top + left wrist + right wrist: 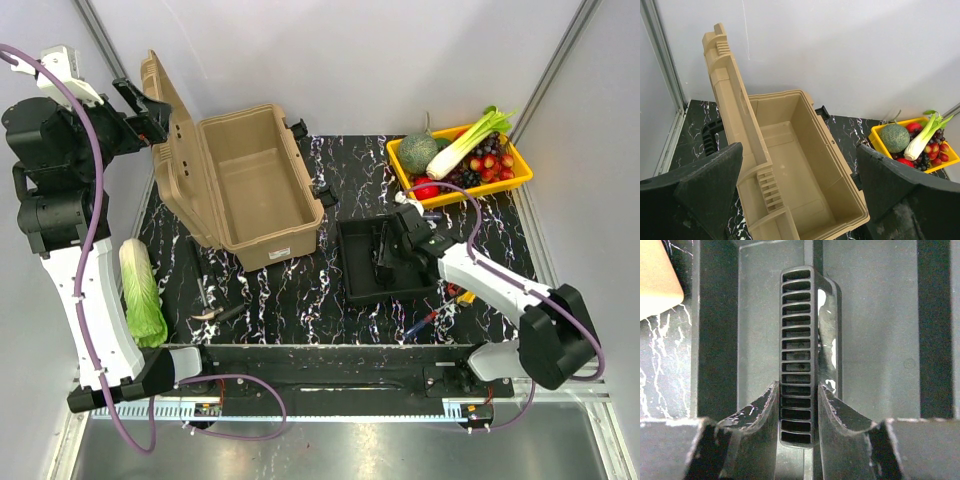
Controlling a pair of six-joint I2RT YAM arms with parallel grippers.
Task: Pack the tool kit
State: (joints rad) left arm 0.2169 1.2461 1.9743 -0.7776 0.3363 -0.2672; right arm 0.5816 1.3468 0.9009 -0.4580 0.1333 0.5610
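Near edge: hand tools (212, 305) lie loose on the mat (300, 300), w/ further tools (430, 322) beside the right arm; none packed yet. Mid-table: the black inner tray (372, 268) sits on the mat just right of the toolbox, i.e. outside it. Here the right gripper (798, 397) pinches the tray's ribbed handle (799, 340), fingers (765, 407) pressed against both sides. Farther left: the tan toolbox (262, 190) stands open, lid (168, 120) upright, body apparently empty. By the lid's top the left gripper (797, 150) is spread wide, holding nothing. Step in hand, prob.: tray pickup. Next move calls for a level lift, a carry left over the open box, rotation to match it, then lowering inside.
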